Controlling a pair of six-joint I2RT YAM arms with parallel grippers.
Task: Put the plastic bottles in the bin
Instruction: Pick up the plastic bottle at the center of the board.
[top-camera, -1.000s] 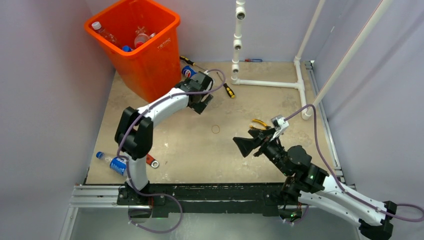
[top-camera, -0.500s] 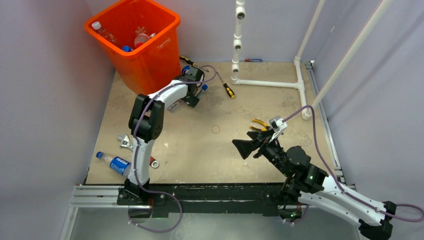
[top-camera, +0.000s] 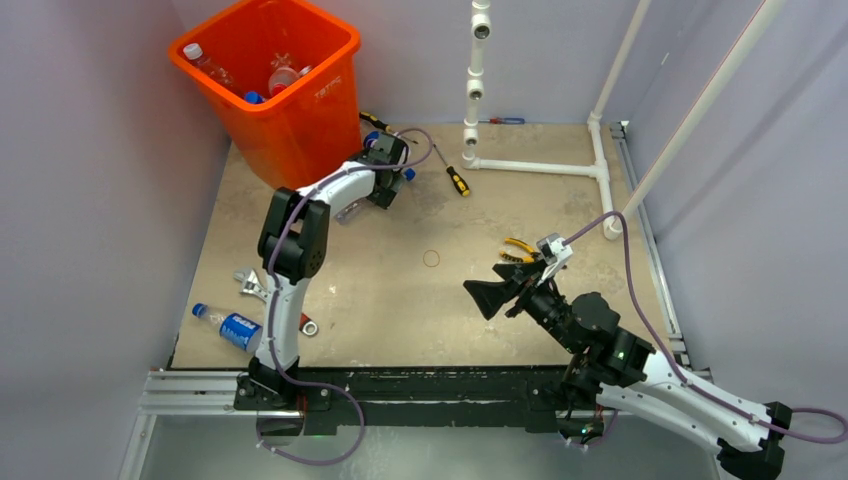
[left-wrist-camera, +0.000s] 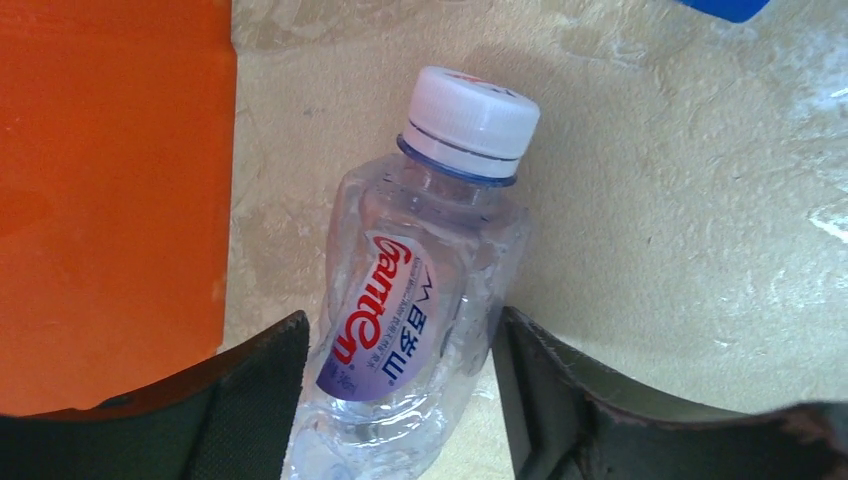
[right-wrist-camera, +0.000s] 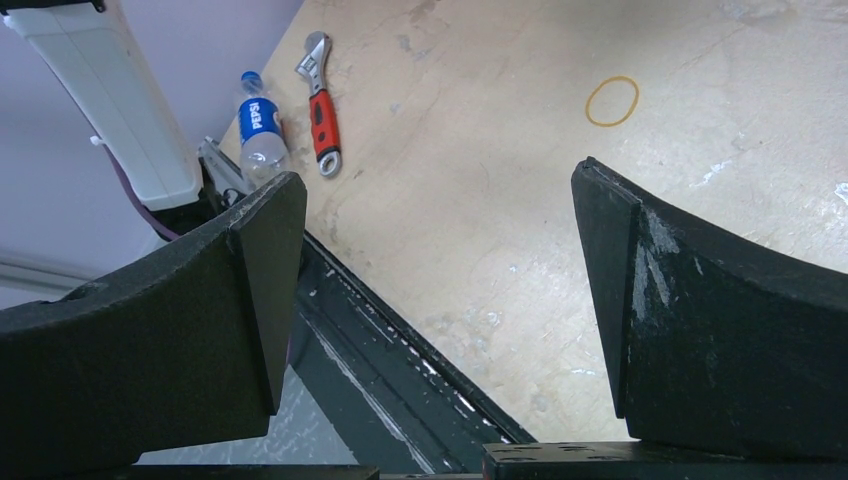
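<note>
Presently: bin at far-left corner, several bottles inside. Left gripper closing around white-capped bottle, lying on table just beside bin wall. Right gripper spread fully, holding nothing.

Straightening the left arm from its bent-elbow pose and reaching closer to the bin, uncovering more of the wrench near its base. Narrowing the left gripper from wide open, closing in against both sides of the white-capped bottle.
</note>
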